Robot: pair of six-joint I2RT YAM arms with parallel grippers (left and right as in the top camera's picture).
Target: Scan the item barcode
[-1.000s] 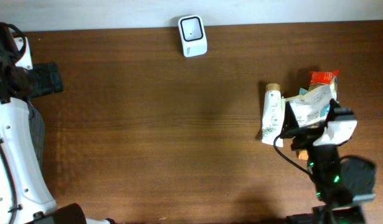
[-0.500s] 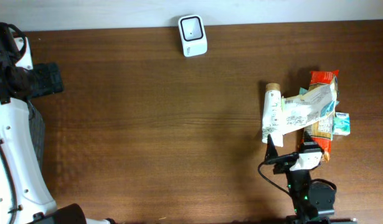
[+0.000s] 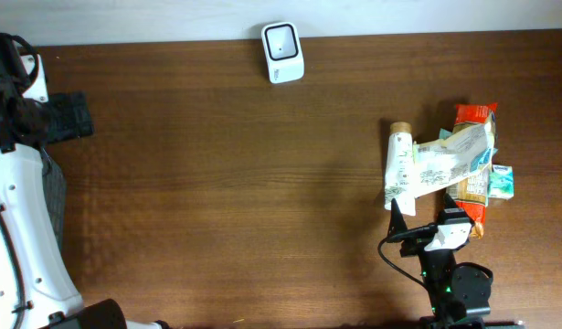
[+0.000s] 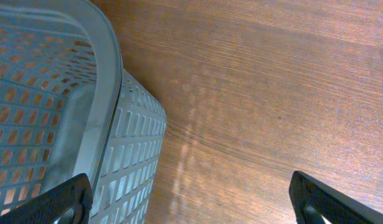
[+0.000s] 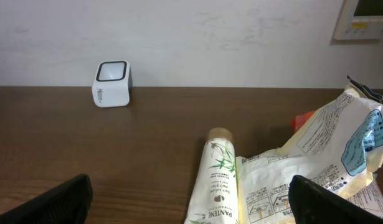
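Two grippers splayed wide, holding nothing, overhead: right gripper (image 3: 425, 216) just beside item heap (image 3: 445, 160), white rounded scanner (image 3: 282, 52) well apart on dark wood table (image 3: 217, 183), left wrist: left gripper (image 4: 191, 202) over grained wood beside perforated grey basket (image 4: 66, 93), right wrist: glossy white tube (image 5: 216, 180), tan cap, lying flat, crinkled printed pouch (image 5: 322, 155) touching it.

Grey perforated plastic basket (image 4: 66, 93), left of frame, standing on dark brown wooden table (image 3: 217, 183). Beige wall control panel (image 5: 364, 17), upper right corner.
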